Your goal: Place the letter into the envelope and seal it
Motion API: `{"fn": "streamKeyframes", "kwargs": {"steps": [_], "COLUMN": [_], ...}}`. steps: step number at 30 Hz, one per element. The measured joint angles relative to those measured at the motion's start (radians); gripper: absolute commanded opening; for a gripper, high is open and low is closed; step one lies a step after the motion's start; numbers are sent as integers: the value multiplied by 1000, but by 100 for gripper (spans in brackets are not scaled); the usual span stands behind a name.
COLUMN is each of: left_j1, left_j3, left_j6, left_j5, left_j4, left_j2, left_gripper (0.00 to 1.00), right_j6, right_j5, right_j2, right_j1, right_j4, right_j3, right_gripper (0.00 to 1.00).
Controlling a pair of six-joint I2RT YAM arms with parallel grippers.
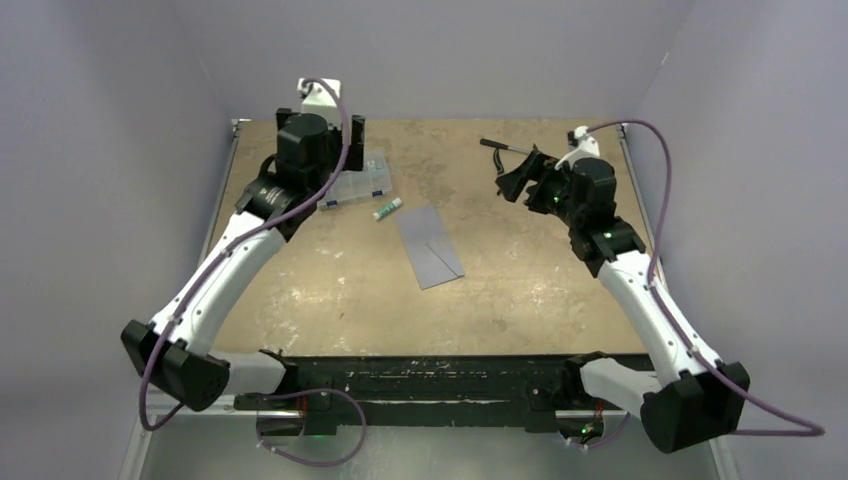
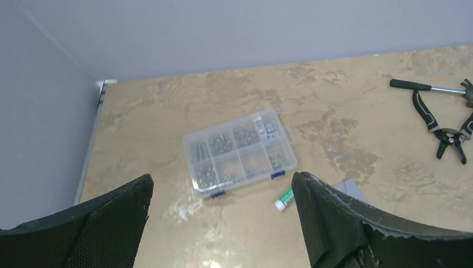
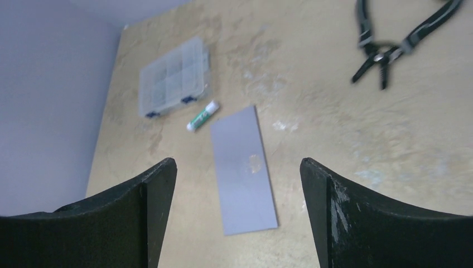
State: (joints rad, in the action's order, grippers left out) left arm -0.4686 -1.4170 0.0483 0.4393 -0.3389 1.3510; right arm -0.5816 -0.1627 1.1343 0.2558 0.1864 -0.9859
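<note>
Left arm (image 1: pixel 215 270): jaws spread, gripping nothing, by the compartment box (image 1: pixel 355 180). Glue stick (image 1: pixel 387 209) lies at 10 o'clock from the envelope (image 1: pixel 430 246), which lies flat mid-bench (image 1: pixel 300 300). Pliers (image 3: pixel 390 50) lie at 2 o'clock. Right arm (image 1: pixel 640 290): jaws spread, gripping nothing.

One each: envelope (image 1: pixel 430 245), glue stick (image 1: pixel 387 209), compartment box (image 2: pixel 239 152), pliers (image 2: pixel 440 125), hammer (image 2: pixel 426 86).

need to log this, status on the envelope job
left fingers open, right fingers open, both empty. envelope flat, letter not in view. glue stick beside it, nothing on it.
</note>
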Motion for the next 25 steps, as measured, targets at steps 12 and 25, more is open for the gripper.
{"fn": "streamKeyframes", "kwargs": {"steps": [12, 25], "left_j1": [2, 2], "left_j3": [69, -98], "left_j6": [159, 100], "left_j5": [249, 369], "left_j4": [-291, -439], "left_j2": [-472, -518], "left_gripper": [98, 99], "right_j6": [199, 312], "right_j5": [617, 804], "right_j2": [-195, -225], "right_j1": [-1, -2], "right_j4": [156, 259], "right_j3": [-312, -452], "right_gripper": [99, 99]}}
